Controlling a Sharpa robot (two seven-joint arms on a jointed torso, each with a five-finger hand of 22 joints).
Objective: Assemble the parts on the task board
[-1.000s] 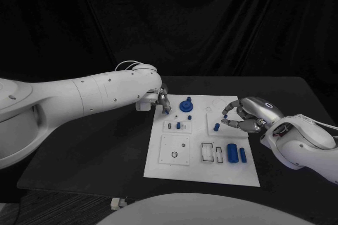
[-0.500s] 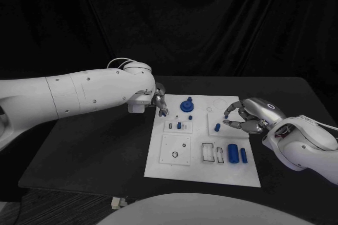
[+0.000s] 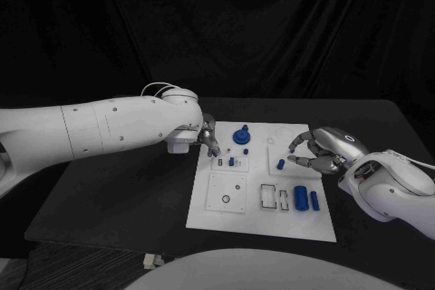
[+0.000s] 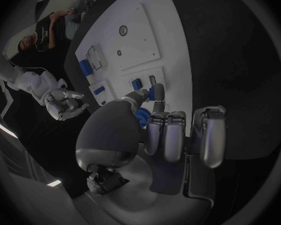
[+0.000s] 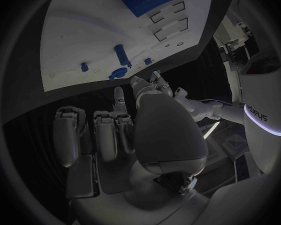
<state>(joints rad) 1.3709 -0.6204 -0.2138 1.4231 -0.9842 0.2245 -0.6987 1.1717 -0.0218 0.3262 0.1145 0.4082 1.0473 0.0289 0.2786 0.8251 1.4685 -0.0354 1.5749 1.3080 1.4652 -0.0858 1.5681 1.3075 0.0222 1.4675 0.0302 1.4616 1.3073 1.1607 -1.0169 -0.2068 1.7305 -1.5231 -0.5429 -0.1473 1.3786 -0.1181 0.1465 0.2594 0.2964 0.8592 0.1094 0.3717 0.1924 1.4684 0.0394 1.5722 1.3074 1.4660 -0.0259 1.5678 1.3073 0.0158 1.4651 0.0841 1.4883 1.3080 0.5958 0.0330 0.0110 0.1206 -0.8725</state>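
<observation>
Black cloth hangs behind a black table, and the white task board lies at its middle between two white arms. Small blue parts sit on the board: a round knobbed part near the far edge, a short peg at the middle, and two cylinders lying near the right side. Beside those cylinders are empty rectangular slots, probably meant for parts not yet seated. The left hand hovers at the board's far left corner, fingers pointing down toward a small panel; whether it holds anything, I cannot tell. The right hand reaches over the board's right edge, fingers curled partway with gaps between them, nothing visibly held, seemingly poised near the peg. No brand or label on the board is legible
</observation>
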